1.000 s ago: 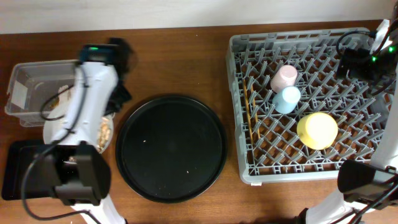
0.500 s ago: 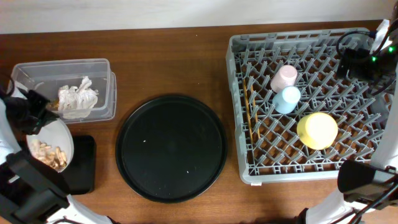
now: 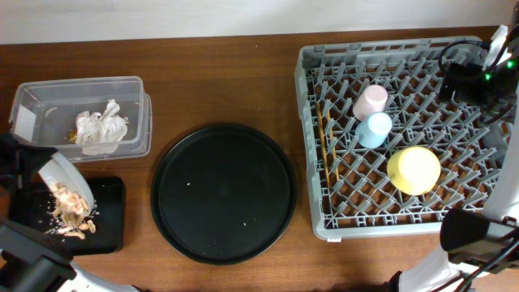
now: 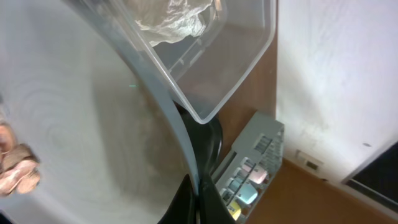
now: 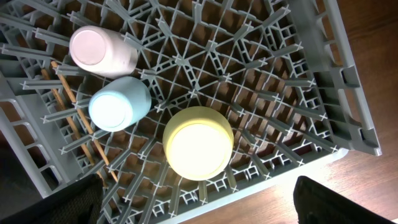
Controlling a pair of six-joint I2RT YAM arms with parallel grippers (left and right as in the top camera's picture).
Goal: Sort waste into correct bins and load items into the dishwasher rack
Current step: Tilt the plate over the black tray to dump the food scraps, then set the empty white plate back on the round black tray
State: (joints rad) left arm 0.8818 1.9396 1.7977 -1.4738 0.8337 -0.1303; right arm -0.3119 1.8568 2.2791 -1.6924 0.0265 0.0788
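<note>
Tilting round grey-white plate [image 3: 57, 170]: left claw [image 4: 193, 186] clamps rim, right claw [image 5: 198, 208] gapes; I judge it stiff, slick, breakable; rim best hold.

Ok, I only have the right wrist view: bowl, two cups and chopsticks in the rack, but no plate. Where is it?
Observer: In the overhead view the plate is at the far left, tilted over the shallow black tray.
Operator: What holds it there?
Observer: The left gripper, shut on the plate's rim.
Operator: And the leftovers?
Observer: Some food scraps lie on that tray, and others sit on the plate's lower part.
</note>
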